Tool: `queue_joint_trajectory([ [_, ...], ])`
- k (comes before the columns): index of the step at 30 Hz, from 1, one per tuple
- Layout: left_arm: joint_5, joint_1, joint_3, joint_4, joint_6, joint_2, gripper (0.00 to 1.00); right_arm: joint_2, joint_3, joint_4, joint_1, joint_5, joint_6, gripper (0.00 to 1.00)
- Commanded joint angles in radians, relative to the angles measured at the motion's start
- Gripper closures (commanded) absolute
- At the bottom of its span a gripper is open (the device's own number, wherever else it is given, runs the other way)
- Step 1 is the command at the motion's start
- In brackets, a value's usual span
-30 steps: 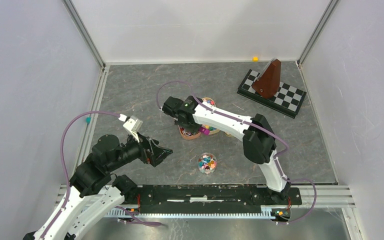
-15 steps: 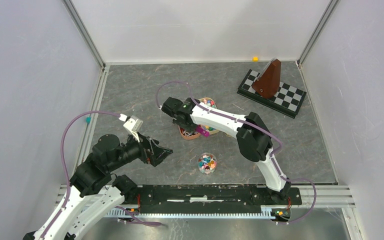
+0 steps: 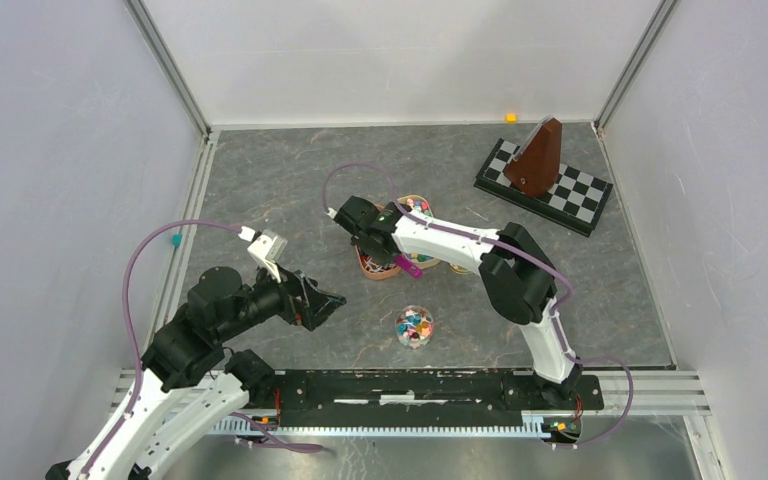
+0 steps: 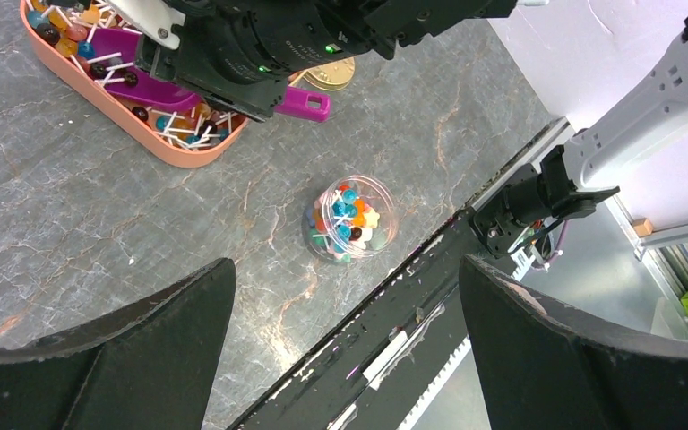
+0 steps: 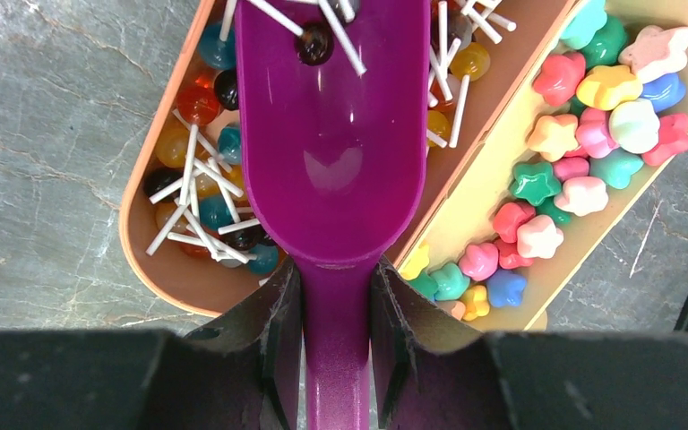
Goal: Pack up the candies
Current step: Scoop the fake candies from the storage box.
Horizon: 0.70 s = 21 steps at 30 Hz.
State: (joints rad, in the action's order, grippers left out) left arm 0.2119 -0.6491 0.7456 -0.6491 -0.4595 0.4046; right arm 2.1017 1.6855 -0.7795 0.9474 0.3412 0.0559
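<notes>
The candies (image 5: 582, 152), small stars in mixed colours, lie in a yellow oval tray (image 5: 502, 179). More of them fill a clear jar (image 3: 414, 326), which also shows in the left wrist view (image 4: 351, 218). My right gripper (image 5: 336, 313) is shut on the handle of a purple scoop (image 5: 333, 134). The scoop's bowl sits over the orange-brown tray (image 5: 143, 224) of lollipops, with one dark lollipop at its front. In the top view this gripper (image 3: 378, 238) is over the trays. My left gripper (image 4: 340, 358) is open and empty, left of the jar and above the table (image 3: 322, 304).
A chessboard (image 3: 570, 195) with a brown pyramid-shaped piece (image 3: 538, 158) stands at the back right. A small orange cube (image 3: 510, 117) lies by the far wall. The black rail (image 3: 410, 385) runs along the near edge, just in front of the jar.
My right wrist has turned and shifted a little right over the trays, the scoop still in its grip. The left arm has barely moved.
</notes>
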Motion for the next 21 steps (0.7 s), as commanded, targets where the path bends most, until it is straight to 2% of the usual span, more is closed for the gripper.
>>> queue_joint_trajectory([
  [1, -0.014, 0.003, -0.002, 0.028, 0.012, 0.013, 0.0, -0.063, -0.058, 0.113, -0.009, -0.031, 0.015, 1.0],
  [21, -0.035, 0.003, 0.0, 0.023, 0.012, 0.026, 0.0, -0.369, -0.386, 0.305, -0.01, -0.073, -0.006, 1.0],
])
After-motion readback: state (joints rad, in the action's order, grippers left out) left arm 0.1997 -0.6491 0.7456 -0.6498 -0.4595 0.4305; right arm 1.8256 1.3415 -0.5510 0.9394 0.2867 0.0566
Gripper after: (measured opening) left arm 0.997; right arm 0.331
